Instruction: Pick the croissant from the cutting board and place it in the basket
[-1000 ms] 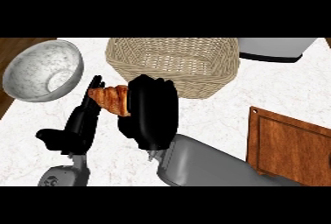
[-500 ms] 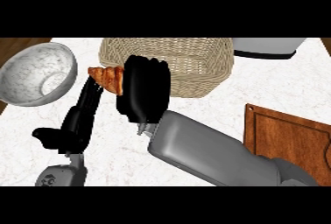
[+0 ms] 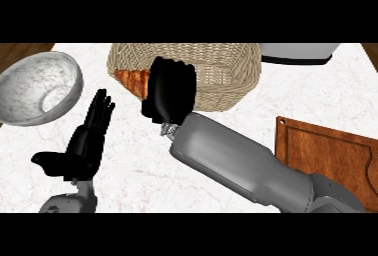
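curling round croissant (image 3: 132, 80) | right robot hand (image 3: 171, 92) | it juts left (at basket (image 3: 221, 75) rim)

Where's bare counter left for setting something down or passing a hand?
Bare counter lies between the basket and the cutting board, and between the left hand and the right forearm. Crowded at the basket's left rim: the right hand holds the croissant there.

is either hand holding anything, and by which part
The right hand holds the croissant by its right end, at the basket's left rim. The left hand is open, holding nothing.
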